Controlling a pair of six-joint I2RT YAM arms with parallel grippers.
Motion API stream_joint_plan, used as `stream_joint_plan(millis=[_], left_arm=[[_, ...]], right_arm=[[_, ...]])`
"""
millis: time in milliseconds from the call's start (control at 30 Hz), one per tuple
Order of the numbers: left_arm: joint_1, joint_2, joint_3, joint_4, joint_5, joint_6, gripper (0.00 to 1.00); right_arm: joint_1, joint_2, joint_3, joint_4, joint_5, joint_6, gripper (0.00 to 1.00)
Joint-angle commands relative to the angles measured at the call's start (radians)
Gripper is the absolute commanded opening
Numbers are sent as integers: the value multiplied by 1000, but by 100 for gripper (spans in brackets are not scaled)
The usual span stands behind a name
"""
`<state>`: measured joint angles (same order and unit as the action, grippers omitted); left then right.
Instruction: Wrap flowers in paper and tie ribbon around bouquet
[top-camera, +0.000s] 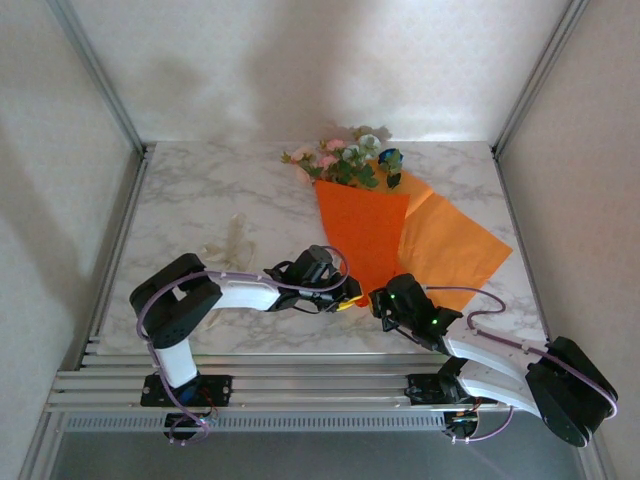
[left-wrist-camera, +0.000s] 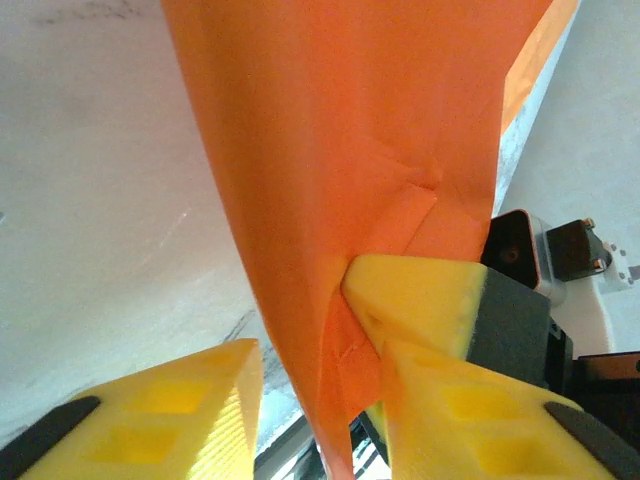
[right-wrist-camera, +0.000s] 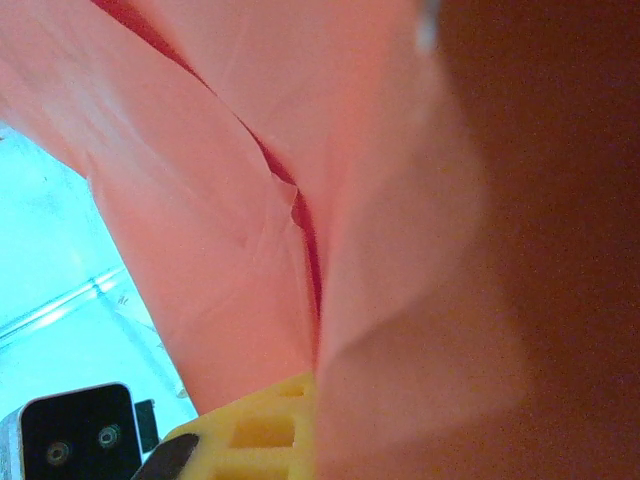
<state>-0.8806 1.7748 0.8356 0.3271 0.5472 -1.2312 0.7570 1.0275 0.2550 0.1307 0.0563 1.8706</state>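
The orange paper (top-camera: 365, 235) is folded into a cone around the flowers (top-camera: 345, 162), whose blooms stick out at its far end. A loose flap of the sheet (top-camera: 450, 245) spreads to the right. My right gripper (top-camera: 381, 299) is shut on the cone's narrow near tip, and the paper (right-wrist-camera: 230, 250) covers all but one yellow finger (right-wrist-camera: 250, 435). My left gripper (top-camera: 350, 293) is open around that same tip (left-wrist-camera: 330, 330). Its left finger (left-wrist-camera: 150, 420) stands apart from the paper, while its right finger (left-wrist-camera: 470, 420) sits beside the right gripper's pad (left-wrist-camera: 420, 300). The ribbon (top-camera: 228, 243) lies loose on the table to the left.
The marble table (top-camera: 200, 190) is bounded by metal frame posts (top-camera: 100, 75) and walls at both sides and the back. The slotted rail (top-camera: 300, 385) with both arm bases runs along the near edge.
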Motion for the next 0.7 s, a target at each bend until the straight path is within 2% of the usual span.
stream_joint_plan(millis=[0, 33, 67, 100, 200, 233, 267, 300, 333, 367, 400, 433, 533, 600, 667], left_arm=[[-10, -42, -9, -30, 26, -1, 37], [-12, -43, -7, -31, 30, 1, 35], [-14, -41, -6, -31, 34, 5, 22], [-15, -39, -6, -28, 38, 7, 0], [-12, -22, 0, -91, 33, 44, 0], [-9, -23, -2, -121, 21, 63, 0], [-5, -27, -6, -157, 6, 81, 0], [0, -31, -6, -202, -13, 91, 7], [7, -37, -9, -231, -23, 99, 27], [9, -44, -12, -249, -26, 105, 37], [12, -56, -9, -278, -34, 110, 45], [15, -71, -1, -300, -36, 118, 49], [24, -127, 80, -453, -97, 170, 50], [42, -144, 156, -539, -127, 204, 48], [65, -126, 217, -548, -110, 212, 47]], right_arm=[[-5, 4, 9, -7, 14, -13, 0], [-5, 5, 9, -7, 14, -15, 0], [-5, 7, 10, -8, 11, -15, 0], [-6, 9, 10, -8, 8, -15, 0], [-5, 29, 22, -23, -32, -25, 0], [-5, 36, 40, -52, -58, -48, 13], [-5, 34, 80, -140, -85, -88, 37], [-35, 25, 139, -279, -106, -141, 64], [-45, 19, 218, -414, -121, -212, 83], [-54, 17, 279, -525, -125, -284, 95], [-61, 20, 354, -665, -117, -358, 98], [-70, 25, 424, -780, -99, -431, 98], [-124, 47, 597, -1028, -39, -608, 98], [-212, 65, 682, -1092, -28, -722, 95], [-333, 100, 770, -1129, -23, -849, 91]])
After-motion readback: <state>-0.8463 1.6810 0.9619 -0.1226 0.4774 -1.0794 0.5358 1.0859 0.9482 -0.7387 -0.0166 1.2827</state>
